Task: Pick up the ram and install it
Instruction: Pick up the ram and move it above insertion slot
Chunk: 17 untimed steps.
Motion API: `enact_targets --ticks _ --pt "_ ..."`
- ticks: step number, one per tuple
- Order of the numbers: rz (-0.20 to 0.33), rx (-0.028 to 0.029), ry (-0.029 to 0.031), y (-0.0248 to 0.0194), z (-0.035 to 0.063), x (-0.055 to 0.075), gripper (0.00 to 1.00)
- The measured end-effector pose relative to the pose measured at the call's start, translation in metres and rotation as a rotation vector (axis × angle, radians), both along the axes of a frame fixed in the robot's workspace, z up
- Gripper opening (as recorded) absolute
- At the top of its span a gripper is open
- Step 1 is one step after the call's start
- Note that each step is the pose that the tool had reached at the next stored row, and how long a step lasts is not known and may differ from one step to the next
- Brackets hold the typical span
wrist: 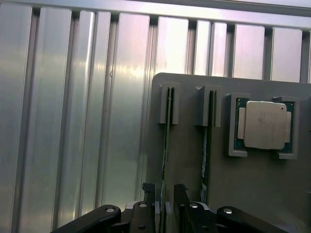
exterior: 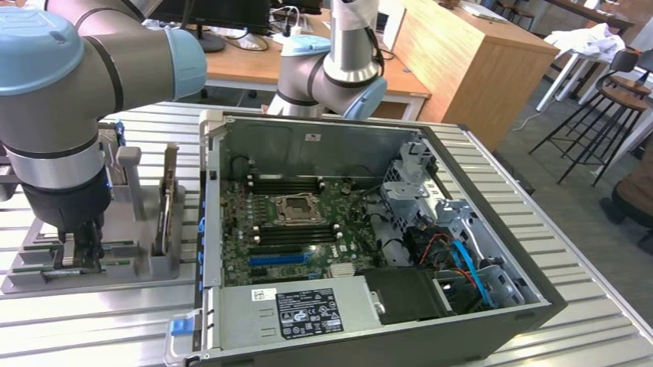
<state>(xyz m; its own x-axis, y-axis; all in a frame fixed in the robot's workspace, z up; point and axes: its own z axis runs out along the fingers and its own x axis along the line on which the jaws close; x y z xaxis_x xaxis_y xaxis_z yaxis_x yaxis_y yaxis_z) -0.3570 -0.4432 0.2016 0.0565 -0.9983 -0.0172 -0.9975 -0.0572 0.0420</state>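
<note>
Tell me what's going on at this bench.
The robot arm's black gripper is down over a grey plastic parts holder, which sits to the exterior view's left of the open black computer case. The jaws are open and straddle one thin green ram stick standing on edge in its slot; it is not yet lifted. A twin green stick stands alongside it.
</note>
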Motion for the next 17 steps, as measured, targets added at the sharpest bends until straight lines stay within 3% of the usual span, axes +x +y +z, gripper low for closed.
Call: enact_targets --ticks 7,8,17 --pt "0.000 -0.0001 0.0000 0.0000 0.0000 0.0000 0.28" --pt "0.000 0.0000 0.0000 0.0000 0.0000 0.0000 0.21" --pt "0.000 0.0000 0.0000 -0.0004 0.0000 0.0000 0.21"
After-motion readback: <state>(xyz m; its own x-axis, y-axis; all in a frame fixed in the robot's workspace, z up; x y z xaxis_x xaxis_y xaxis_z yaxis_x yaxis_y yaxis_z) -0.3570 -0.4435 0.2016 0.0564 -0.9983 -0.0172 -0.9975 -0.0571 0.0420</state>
